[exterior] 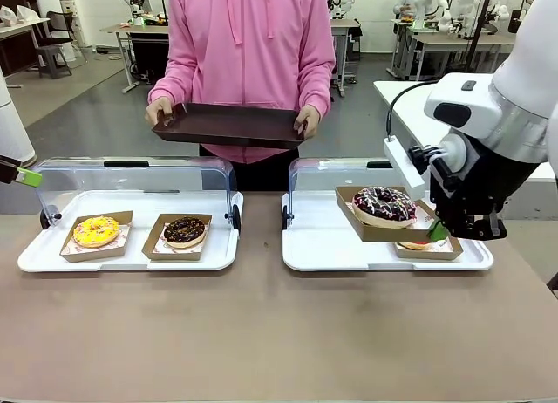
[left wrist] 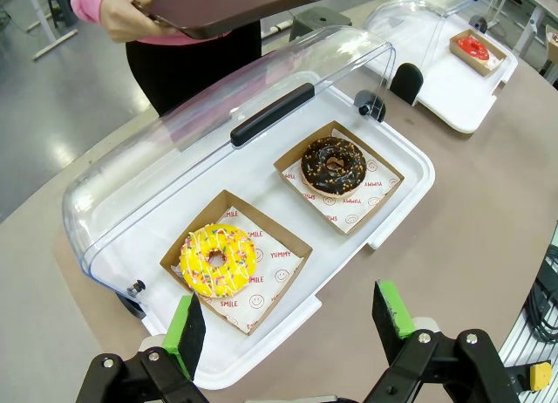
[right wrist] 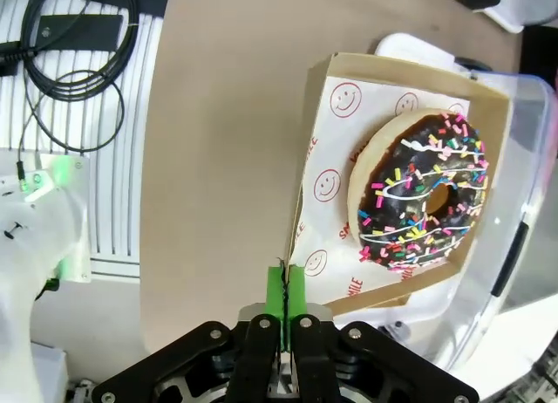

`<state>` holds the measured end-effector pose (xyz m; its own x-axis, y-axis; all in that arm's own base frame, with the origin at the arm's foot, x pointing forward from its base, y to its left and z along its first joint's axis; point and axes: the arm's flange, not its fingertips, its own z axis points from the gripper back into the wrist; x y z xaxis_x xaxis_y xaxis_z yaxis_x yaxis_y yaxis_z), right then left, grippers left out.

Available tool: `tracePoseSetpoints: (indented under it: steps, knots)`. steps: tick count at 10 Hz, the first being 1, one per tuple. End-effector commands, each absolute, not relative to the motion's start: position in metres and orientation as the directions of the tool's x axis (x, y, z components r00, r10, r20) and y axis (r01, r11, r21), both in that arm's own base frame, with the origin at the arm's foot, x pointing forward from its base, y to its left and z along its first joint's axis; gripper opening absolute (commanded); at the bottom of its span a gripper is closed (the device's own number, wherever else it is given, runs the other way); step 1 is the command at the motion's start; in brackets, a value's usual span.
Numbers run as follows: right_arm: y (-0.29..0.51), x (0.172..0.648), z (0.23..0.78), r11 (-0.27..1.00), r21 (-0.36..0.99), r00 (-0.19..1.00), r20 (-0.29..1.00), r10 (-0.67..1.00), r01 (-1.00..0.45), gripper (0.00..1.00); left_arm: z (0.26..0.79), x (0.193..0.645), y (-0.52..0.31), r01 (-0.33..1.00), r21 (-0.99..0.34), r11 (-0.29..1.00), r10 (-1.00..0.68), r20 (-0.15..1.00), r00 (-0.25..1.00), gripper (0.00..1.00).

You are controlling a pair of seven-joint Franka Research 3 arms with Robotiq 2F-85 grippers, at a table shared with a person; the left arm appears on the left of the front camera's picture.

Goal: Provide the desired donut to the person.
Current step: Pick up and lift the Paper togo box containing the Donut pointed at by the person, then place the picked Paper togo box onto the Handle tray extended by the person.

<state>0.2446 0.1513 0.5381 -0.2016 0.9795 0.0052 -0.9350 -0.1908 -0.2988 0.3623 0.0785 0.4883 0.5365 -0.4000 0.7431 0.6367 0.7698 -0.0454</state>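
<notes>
My right gripper is shut on the edge of a brown cardboard tray and holds it a little above the right white tray. In it lies a chocolate donut with white drizzle and coloured sprinkles. The right wrist view shows the same donut on smiley-print paper, with the right gripper pinching the cardboard rim. The person in a pink hoodie stands at the far side and holds a dark serving tray level in both hands. My left gripper hangs open off the left tray's left end, beside its lid.
The left white tray holds a yellow sprinkled donut and a chocolate donut, each in a cardboard tray. Its clear lid stands open behind them. A red donut lies on the right tray, partly under the lifted cardboard tray.
</notes>
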Motion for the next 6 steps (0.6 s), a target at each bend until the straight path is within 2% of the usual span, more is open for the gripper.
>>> tracePoseSetpoints:
  steps: [1,6]
  knots:
    - [0.1524,0.2421,0.5393,-0.193,-0.303,-0.202,0.000,0.979,-0.933,0.00,0.4876,0.3631,0.0790,0.641,-0.055,0.765,-0.392,0.751,0.532,1.00]
    - [0.1524,0.2421,0.5393,-0.193,-0.303,-0.202,0.000,0.979,-0.933,0.00,0.4876,0.3631,0.0790,0.641,-0.055,0.765,-0.392,0.751,0.532,1.00]
